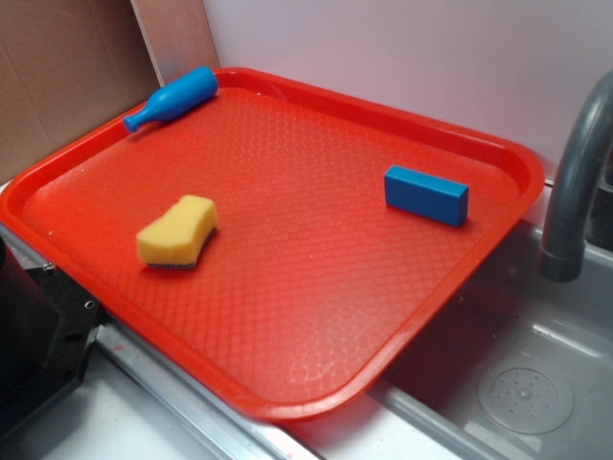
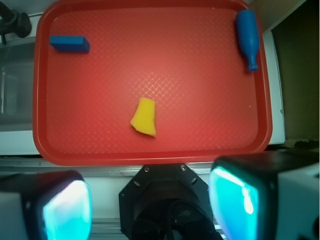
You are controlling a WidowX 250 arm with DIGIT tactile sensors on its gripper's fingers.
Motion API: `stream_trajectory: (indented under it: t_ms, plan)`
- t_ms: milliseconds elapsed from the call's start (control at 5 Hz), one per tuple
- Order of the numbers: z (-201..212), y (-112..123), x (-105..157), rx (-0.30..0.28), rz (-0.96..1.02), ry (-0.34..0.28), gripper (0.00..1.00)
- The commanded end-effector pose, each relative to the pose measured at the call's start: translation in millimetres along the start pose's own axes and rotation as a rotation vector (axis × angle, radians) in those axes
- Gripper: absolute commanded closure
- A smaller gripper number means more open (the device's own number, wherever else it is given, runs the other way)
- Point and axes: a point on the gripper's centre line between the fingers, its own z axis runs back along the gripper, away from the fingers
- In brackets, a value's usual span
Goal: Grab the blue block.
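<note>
Landmark: red tray [image 1: 287, 383] [image 2: 150, 152], lying flat and partly over a grey sink [image 1: 517, 383].
Block: the blue block [image 1: 426, 195] [image 2: 69, 43] lies flat on the tray floor near the tray edge closest to the faucet [image 1: 575, 182]; in the wrist view it sits in the tray's upper left corner area. Nothing touches it.
Sponge: yellow sponge [image 1: 178, 231] [image 2: 144, 117] rests on the tray floor, towards the edge opposite the block and well apart from it; near the tray's middle in the wrist view.
Bottle: a lighter blue bottle toy [image 1: 172, 98] [image 2: 248, 37] lies on its side against the tray's rim farthest from the faucet, neck pointing away from the block; upper right corner of the tray in the wrist view.
Gripper: the gripper [image 2: 150, 202] hangs outside the tray, beyond its near rim, well apart from the block.
Fingers: the fingers [image 2: 65, 207] are spread wide, one at each lower corner of the wrist view, with nothing between them.
Surroundings: cardboard [image 1: 67, 67] stands behind the tray near the bottle; a pale wall [image 1: 402, 48] rises behind the tray's far rim.
</note>
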Motion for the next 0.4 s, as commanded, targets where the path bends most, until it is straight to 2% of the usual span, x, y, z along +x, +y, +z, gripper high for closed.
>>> stream_trajectory:
  t_ms: [0,200]
  plan:
    - [0.0,0.0,0.0,0.0,0.0,0.0,0.0]
    - [-54.7,-17.5,44.8,0.143,-0.151,0.005,0.0]
